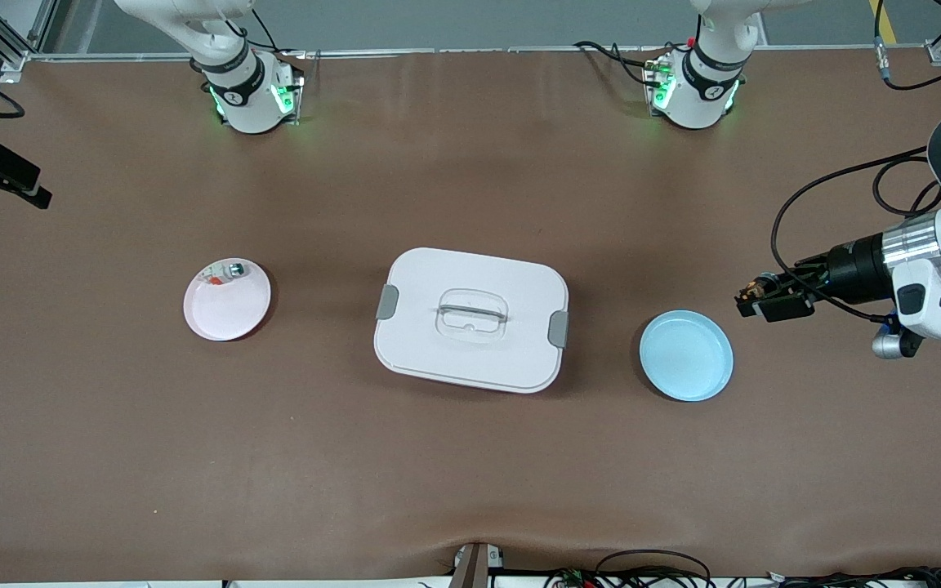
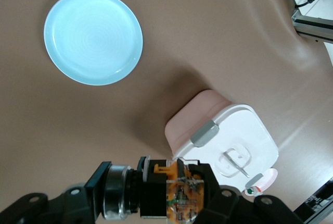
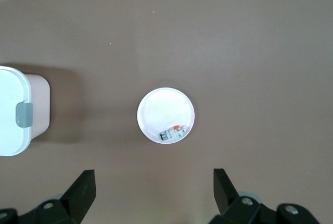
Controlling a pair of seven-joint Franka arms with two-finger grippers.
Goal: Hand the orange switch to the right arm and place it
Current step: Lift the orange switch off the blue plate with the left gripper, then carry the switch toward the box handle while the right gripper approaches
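Above brown table, left gripper clamps orange switch.

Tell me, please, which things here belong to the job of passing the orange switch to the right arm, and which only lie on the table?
Belonging to the job:
- orange switch, held in the left gripper near the blue plate
- right gripper, fingers open, above the pink plate

Only lying there:
- white lidded box in the middle
- small white-and-silver piece on the pink plate

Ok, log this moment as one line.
left claw: shut on orange switch, above table beside blue plate | right claw: open, above pink plate
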